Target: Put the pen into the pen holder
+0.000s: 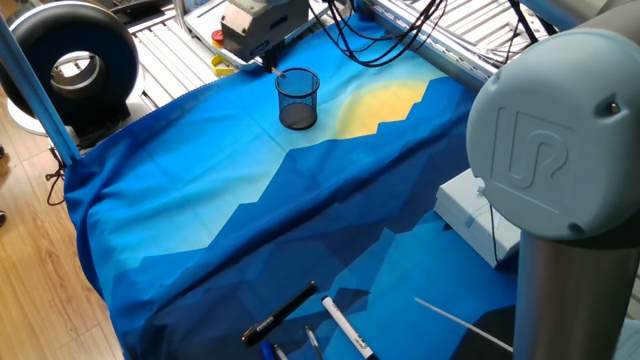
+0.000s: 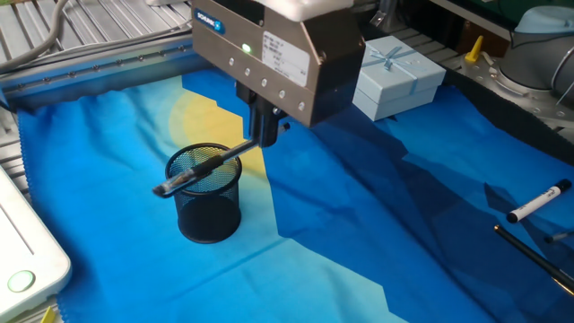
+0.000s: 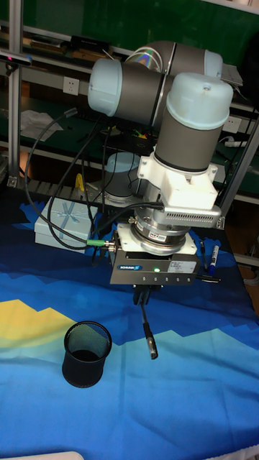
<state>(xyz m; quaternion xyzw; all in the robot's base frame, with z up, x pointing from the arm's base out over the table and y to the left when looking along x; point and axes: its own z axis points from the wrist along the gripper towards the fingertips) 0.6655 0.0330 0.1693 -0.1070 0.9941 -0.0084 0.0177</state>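
My gripper (image 2: 263, 136) is shut on the pen (image 2: 202, 167), a slim barrel with dark ends that slants down from the fingers. In the other fixed view the pen crosses over the open rim of the pen holder (image 2: 207, 199), a black wire-mesh cup standing on the blue cloth, and its free end pokes past the cup's left edge. In the tall fixed view the gripper (image 3: 144, 298) hangs up and to the right of the pen holder (image 3: 86, 353), with the pen (image 3: 149, 332) pointing downward. In one fixed view the gripper (image 1: 268, 62) sits just behind the pen holder (image 1: 298, 97).
A pale blue gift box (image 2: 395, 72) stands behind the gripper. A white marker (image 2: 538, 202) lies at the right. At the cloth's near edge lie a black marker (image 1: 280, 313) and a white marker (image 1: 347, 327). A white box (image 2: 22, 260) sits left of the cup.
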